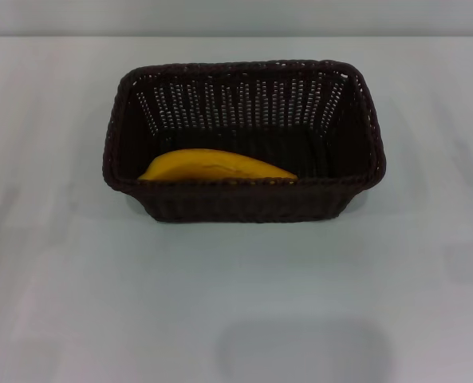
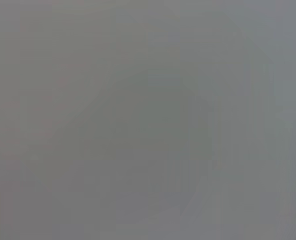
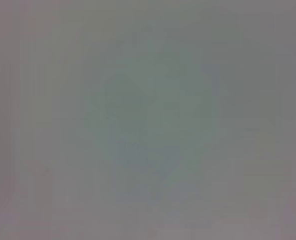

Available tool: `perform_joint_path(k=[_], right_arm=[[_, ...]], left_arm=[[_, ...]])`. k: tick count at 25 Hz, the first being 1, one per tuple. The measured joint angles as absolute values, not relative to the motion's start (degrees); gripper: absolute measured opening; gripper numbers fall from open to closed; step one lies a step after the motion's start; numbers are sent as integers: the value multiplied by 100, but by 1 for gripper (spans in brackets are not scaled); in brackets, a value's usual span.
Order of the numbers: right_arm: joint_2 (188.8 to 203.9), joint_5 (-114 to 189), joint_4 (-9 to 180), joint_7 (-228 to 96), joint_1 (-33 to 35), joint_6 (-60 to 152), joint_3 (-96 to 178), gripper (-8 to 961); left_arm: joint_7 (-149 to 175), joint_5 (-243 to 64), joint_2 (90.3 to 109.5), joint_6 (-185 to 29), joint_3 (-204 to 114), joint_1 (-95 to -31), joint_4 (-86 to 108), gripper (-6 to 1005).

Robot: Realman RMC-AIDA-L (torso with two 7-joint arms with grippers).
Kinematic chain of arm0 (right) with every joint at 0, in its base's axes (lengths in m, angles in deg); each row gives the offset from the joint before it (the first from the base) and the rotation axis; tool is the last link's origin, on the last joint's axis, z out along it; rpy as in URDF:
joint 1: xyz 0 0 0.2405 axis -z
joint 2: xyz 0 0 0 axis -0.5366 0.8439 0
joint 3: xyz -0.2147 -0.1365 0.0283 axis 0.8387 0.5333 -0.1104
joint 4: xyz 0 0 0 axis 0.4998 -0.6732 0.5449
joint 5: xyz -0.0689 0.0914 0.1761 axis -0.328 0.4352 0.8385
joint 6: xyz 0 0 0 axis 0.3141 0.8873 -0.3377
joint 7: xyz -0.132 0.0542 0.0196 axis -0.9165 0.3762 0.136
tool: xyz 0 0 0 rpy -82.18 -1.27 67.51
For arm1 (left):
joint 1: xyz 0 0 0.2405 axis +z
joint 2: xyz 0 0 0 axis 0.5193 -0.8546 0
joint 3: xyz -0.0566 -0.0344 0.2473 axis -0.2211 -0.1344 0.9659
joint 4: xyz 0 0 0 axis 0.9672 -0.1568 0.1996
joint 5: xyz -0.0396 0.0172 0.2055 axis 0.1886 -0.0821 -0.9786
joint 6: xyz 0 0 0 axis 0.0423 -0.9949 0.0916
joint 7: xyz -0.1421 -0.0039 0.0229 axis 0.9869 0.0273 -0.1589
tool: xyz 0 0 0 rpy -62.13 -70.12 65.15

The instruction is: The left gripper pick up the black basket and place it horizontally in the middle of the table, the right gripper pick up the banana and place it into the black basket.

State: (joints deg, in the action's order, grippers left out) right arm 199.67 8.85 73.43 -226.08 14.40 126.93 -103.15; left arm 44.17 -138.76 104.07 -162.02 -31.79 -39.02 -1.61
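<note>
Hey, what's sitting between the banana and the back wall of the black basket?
Nothing: in the head view, only bare dark basket floor lies between the banana and the black basket's far wall.

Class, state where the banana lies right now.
In the head view, the banana lies inside the black basket, against its near wall toward the robot's left, mid-table.

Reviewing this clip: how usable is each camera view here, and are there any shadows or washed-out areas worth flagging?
Head view: usable; the black basket with the banana inside reads clearly on the table, with a soft grey shadow patch on the near tabletop. Left wrist view: flat grey haze, nothing identifiable. Right wrist view: the same, featureless grey. Neither gripper appears in any view.
</note>
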Motion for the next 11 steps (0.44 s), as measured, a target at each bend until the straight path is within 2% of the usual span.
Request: perform_joint_path(k=[11], right_arm=[[19952,860,7405,-22704,1341,12657,-10214,874]], left_arm=[[4340,-13492,10390,-16066,-3198,-4137,20,723]])
